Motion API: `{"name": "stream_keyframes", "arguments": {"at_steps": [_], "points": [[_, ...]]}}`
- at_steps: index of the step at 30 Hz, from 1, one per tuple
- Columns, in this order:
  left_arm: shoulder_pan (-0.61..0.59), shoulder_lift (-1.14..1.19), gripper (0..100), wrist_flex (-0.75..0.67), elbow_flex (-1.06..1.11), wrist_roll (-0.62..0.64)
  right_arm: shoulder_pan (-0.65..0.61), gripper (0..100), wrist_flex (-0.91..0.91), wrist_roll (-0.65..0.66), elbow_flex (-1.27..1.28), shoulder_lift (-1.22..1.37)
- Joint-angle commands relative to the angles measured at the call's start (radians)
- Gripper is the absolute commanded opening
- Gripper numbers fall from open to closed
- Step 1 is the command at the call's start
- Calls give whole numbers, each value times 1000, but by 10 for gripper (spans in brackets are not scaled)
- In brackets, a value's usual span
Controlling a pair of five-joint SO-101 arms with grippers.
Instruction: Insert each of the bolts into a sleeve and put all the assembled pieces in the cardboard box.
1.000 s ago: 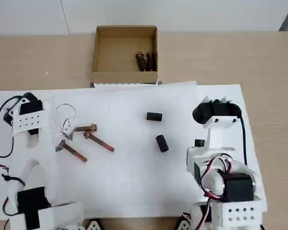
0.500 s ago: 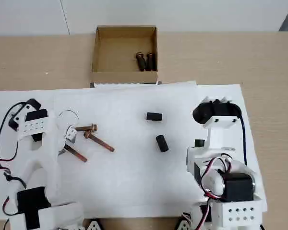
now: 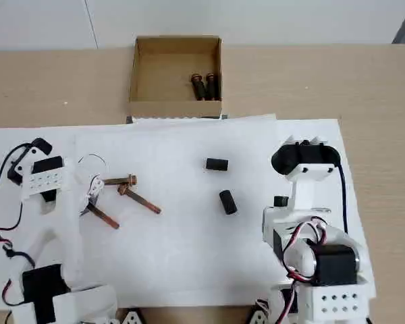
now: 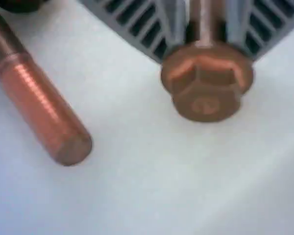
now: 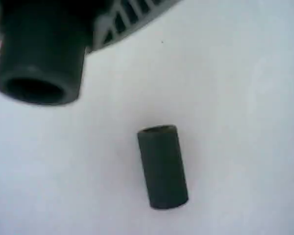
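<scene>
Three copper bolts lie on the white paper at the left. My left gripper is shut on the lowest bolt near its head. In the left wrist view that hex head faces the camera, with ribbed jaws on both sides of its shaft. The top bolt shows its shaft end beside it, and the middle bolt lies to the right. My right gripper is shut on a black sleeve. A loose sleeve lies in front of it and another sleeve farther back.
The cardboard box stands at the back, beyond the paper, with two assembled pieces against its right wall. The right arm's body fills the right side. A thin wire loop arcs above the left gripper.
The left arm shifted toward the bolts and then drew back a little. The lowest bolt slid slightly left with the gripper. The right arm kept still.
</scene>
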Motion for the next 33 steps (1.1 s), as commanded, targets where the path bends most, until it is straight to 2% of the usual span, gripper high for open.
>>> {"name": "stream_keyframes", "arguments": {"at_steps": [1,6,12,18,25,28,33], "points": [[11,-14,6,106,-96,-6,1,3,-13,-6,-109,-13],[95,-14,6,258,-266,-32,-1,3,18,0,-175,-13],[222,-15,6,345,-435,-34,-38,3,131,2,-269,-15],[319,-69,6,422,-591,-35,-42,3,170,2,-301,-15],[468,-388,6,358,-596,-101,-42,3,170,3,-301,-25],[474,-489,6,310,-561,-133,-44,3,163,11,-292,-71],[474,-635,6,221,-361,-207,-70,3,119,29,-190,-153]]}}
